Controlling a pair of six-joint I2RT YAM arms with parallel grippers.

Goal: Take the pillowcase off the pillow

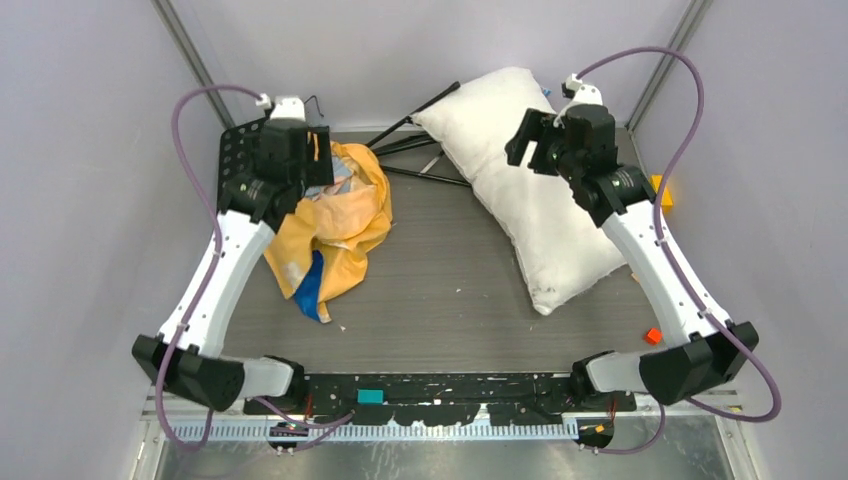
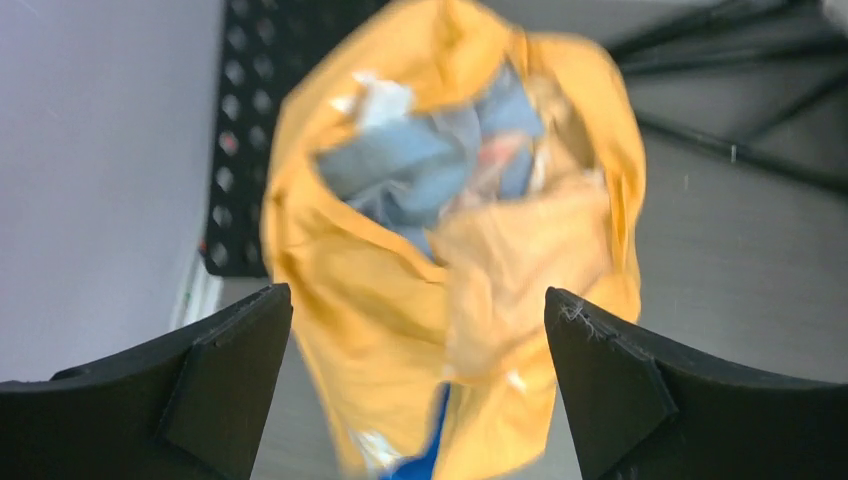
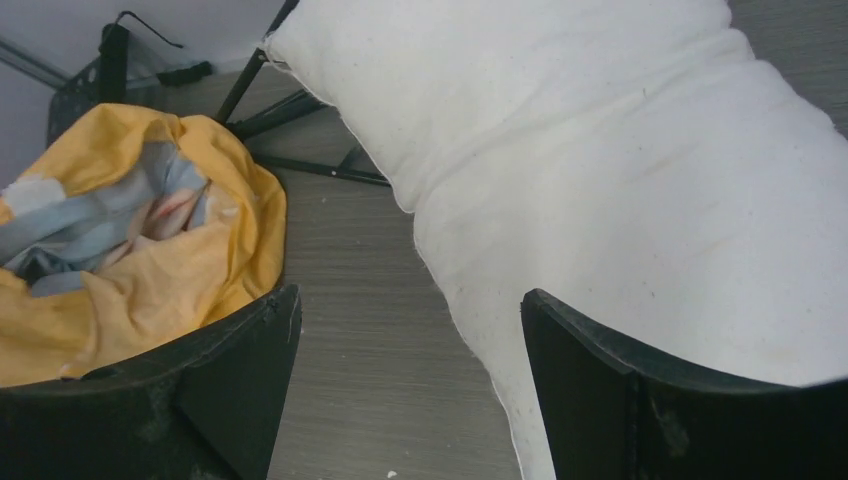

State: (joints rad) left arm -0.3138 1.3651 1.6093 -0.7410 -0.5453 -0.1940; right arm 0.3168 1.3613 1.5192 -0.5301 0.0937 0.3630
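Note:
The pillowcase (image 1: 335, 235) lies crumpled on the left of the table, orange-yellow side out, with a strip of blue at its near end. It is off the pillow. My left gripper (image 1: 310, 160) hovers over its far end. In the left wrist view that gripper (image 2: 418, 330) is open and the pillowcase (image 2: 400, 300) shows blurred below the jaws, not pinched. The white pillow (image 1: 530, 190) lies bare and slanted on the right. My right gripper (image 1: 530, 140) hangs open above the pillow's far part. In the right wrist view it (image 3: 410, 320) holds nothing, beside the pillow (image 3: 620, 180) and the pillowcase (image 3: 130, 260).
Black rods (image 1: 420, 150) lie at the back of the table between the pillowcase and the pillow. A perforated black plate (image 1: 235, 150) stands at the back left. A small orange block (image 1: 652, 336) sits by the right arm. Grey walls close in on three sides.

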